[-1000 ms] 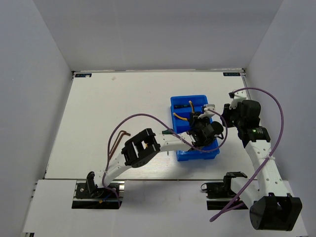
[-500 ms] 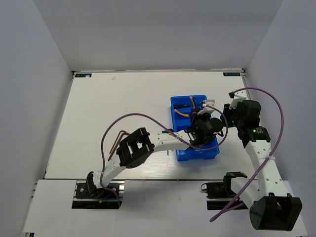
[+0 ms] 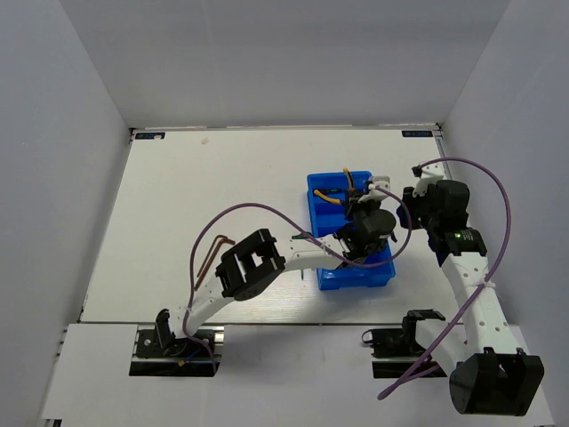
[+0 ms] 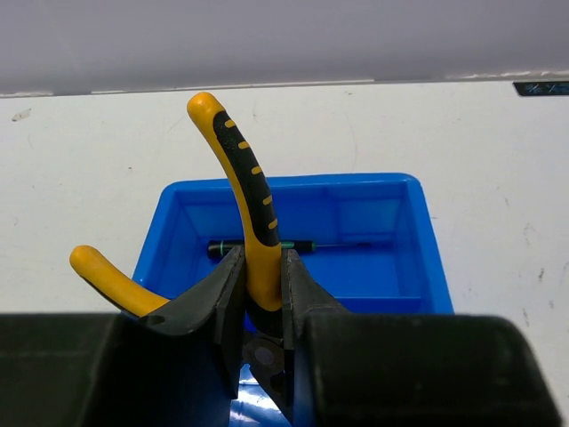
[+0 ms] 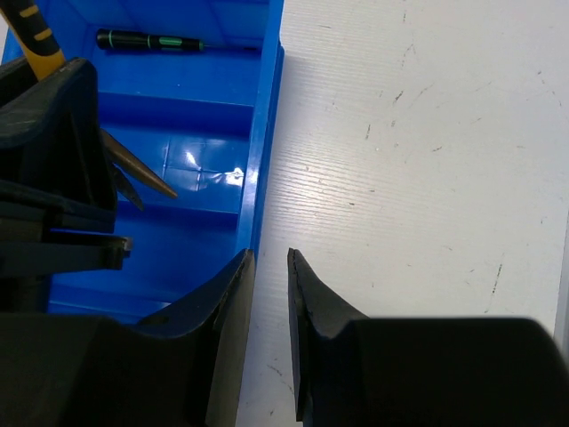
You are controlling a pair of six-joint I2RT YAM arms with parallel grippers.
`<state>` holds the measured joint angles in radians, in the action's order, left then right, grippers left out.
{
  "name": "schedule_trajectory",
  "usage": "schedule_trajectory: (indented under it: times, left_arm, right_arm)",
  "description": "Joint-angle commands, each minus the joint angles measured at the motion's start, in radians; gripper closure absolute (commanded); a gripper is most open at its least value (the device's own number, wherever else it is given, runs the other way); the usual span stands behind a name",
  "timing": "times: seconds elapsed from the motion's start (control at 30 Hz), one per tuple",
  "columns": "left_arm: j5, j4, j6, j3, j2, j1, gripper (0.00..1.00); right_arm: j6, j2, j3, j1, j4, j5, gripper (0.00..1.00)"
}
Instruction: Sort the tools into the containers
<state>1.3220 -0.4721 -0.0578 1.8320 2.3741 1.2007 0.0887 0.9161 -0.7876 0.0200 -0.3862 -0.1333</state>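
**Item:** yellow-handled pliers (image 4: 244, 187).
**Location:** clamped in the left gripper (image 4: 260, 267), above the blue tray (image 4: 418, 231), which sits right of the surface's (image 3: 222, 178) middle, toward the right edge.
**Hold:** jaws closed on one handle just above the pivot; the other handle splays left.
**Handling (judged):** stiff steel, fairly heavy. The rubbery sleeves grip well, but the loose pivot lets the free handle swing, so a hold near the pivot is steadiest.
**Also in tray:** screwdriver (image 5: 142, 40), far compartment.
**Right gripper** (image 5: 267, 267): narrow gap, nothing in it, beside the tray's right wall.
**Unsorted:** hex keys (image 3: 213, 249), toward the near-left corner.
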Motion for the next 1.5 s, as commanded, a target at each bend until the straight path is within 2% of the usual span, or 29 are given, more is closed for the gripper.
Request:
schedule_trajectory:
  times: [0.0,0.1,0.23,0.57,0.73,0.97,1.1,1.13,1.23,1.27,1.43,1.47]
  left_arm:
    - [0.009,-0.050,-0.036,0.042,-0.009,-0.012,1.00]
    - [0.009,-0.039,-0.004,0.032,-0.009,-0.021,1.00]
    - [-0.012,0.099,0.117,0.032,-0.018,-0.032,1.00]
    - [-0.023,0.125,0.145,0.032,-0.009,-0.041,1.00]
    - [-0.033,0.248,0.277,0.012,-0.019,-0.041,1.00]
    - [-0.052,0.271,0.322,-0.048,-0.050,-0.041,0.99]
    - [-0.052,0.303,0.343,-0.048,-0.050,-0.032,0.89]
    - [-0.052,0.303,0.343,-0.048,-0.050,-0.032,0.83]
    - [-0.063,0.303,0.352,-0.059,-0.050,-0.032,0.75]
    - [-0.063,0.303,0.352,-0.059,-0.050,-0.032,0.68]
    - [-0.063,0.303,0.352,-0.059,-0.059,-0.032,0.61]
    - [-0.063,0.312,0.352,-0.059,-0.059,-0.032,0.55]
  right_arm:
    - [0.005,-0.017,-0.012,-0.003,0.021,-0.008,0.72]
    - [0.005,-0.017,-0.010,-0.005,0.021,-0.003,0.72]
    - [0.009,-0.019,-0.012,-0.003,0.026,0.004,0.72]
    - [0.008,-0.016,-0.013,-0.008,0.023,-0.002,0.72]
    - [0.009,-0.013,-0.010,-0.009,0.023,-0.002,0.72]
    - [0.009,-0.011,-0.010,-0.009,0.023,-0.002,0.72]
    - [0.008,-0.013,-0.012,-0.006,0.023,-0.002,0.72]
    - [0.008,-0.013,-0.012,-0.008,0.026,-0.002,0.72]
    - [0.010,-0.010,-0.013,-0.009,0.023,-0.003,0.72]
    - [0.009,-0.010,-0.010,-0.009,0.021,-0.003,0.72]
    - [0.009,-0.013,-0.012,-0.006,0.023,-0.002,0.72]
    - [0.009,-0.016,-0.010,-0.008,0.023,-0.005,0.72]
